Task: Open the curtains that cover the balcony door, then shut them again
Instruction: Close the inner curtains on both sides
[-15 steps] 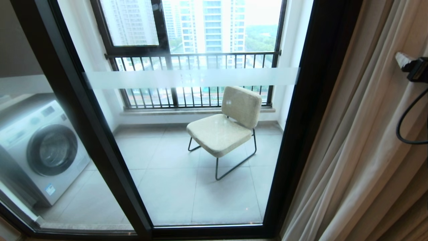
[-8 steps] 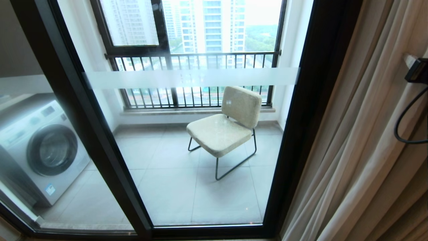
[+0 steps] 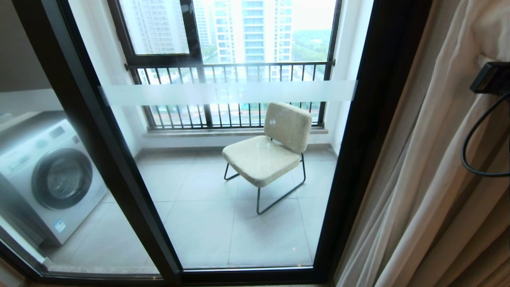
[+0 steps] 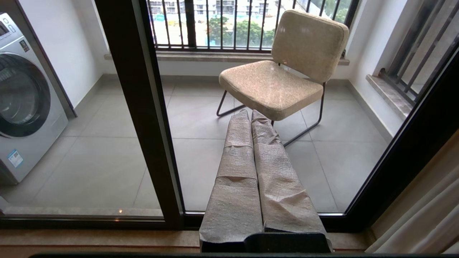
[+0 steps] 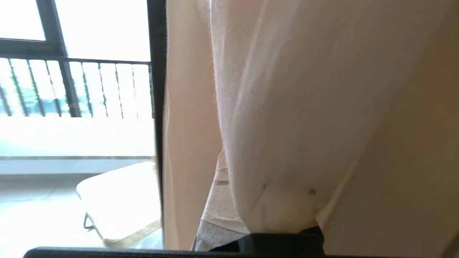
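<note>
Curtains [image 3: 430, 167]: gathered in long pleats at the right edge of the balcony door [image 3: 223, 179], past its right black frame post. The long axis of the folds runs floor to ceiling; in the head view they lean, fanning out toward the bottom. Two layers are visible: opaque beige drape next to the frame, paler thin fabric bunched outside it. The glass is uncovered.

Balcony door: clear panes in thick black frames, with one frosted white band running horizontally across the middle pane. No handle can be made out.

Right gripper [image 5: 229, 200]: raised at the right edge of the curtain bundle and clenched on a fold of the pale fabric. The wrist view shows cloth draped over the wrapped fingers [image 5: 218, 218] and pinched at their base. In the head view only its black wrist housing [image 3: 492, 77] and a looping black cable [image 3: 474, 147] show; the fingers are hidden behind the fabric.

Left gripper [image 4: 252, 172]: low in front of the door, near the bottom rail, its two fabric-wrapped fingers pressed together with nothing between them, pointing at the glass.

Behind the glass: beige padded chair [image 3: 271, 147] on a thin black wire frame, seat facing the left pane; washing machine [image 3: 48, 175] at the balcony's left wall. It carries a small blue-and-white sticker [image 3: 59, 225] at a lower front corner, text not readable. No other writing can be read.
</note>
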You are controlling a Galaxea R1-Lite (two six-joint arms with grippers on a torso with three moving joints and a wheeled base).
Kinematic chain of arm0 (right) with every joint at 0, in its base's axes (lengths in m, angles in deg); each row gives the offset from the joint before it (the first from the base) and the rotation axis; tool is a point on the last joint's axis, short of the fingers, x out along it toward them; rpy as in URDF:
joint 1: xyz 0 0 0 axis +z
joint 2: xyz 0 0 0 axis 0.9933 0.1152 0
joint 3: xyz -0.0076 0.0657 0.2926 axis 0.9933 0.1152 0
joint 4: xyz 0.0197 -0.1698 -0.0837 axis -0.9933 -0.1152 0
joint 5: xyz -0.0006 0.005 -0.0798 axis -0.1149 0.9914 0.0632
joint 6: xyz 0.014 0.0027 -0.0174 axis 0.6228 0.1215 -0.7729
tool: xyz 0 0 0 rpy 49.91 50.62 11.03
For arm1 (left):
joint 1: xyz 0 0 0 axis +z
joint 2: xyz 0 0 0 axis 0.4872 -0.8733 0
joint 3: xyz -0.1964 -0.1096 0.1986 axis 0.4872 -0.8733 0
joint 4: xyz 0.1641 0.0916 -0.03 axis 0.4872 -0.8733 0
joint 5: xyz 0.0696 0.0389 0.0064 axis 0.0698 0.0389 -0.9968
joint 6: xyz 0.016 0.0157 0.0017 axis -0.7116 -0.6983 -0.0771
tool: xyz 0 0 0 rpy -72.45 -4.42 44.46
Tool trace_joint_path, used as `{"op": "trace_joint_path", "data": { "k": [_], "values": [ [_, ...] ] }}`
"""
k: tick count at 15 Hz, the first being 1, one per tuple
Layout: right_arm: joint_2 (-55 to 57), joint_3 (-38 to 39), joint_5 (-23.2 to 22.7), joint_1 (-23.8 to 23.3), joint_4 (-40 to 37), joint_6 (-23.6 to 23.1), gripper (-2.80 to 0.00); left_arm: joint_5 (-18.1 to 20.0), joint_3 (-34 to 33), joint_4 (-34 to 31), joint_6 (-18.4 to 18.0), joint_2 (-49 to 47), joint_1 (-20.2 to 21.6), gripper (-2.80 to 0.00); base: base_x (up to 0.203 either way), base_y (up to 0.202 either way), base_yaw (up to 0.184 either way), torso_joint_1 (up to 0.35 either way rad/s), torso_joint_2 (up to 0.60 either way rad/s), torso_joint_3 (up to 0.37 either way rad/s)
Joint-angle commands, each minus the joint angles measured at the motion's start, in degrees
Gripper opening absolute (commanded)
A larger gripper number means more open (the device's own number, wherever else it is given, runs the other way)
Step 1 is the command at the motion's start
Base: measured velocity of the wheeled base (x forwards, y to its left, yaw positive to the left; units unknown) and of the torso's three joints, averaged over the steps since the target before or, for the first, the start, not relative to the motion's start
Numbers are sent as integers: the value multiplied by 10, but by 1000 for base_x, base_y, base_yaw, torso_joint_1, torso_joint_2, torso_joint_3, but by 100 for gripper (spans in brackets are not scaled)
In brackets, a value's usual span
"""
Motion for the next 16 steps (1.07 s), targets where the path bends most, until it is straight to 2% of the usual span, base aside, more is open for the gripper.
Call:
{"op": "trace_joint_path", "data": {
  "k": [1,6,11,16],
  "values": [
    [-28,23,0,37,3,-1,-280,0,0,0,1,0,0,-280,0,0,0,0,0,0],
    [-42,37,2,77,4,-5,-280,0,0,0,1,0,0,-280,0,0,0,0,0,0],
    [-49,52,2,78,4,-5,-280,0,0,0,1,0,0,-280,0,0,0,0,0,0],
    [-50,94,2,77,53,-2,-280,0,0,0,1,0,0,-280,0,0,0,0,0,0]
  ]
}}
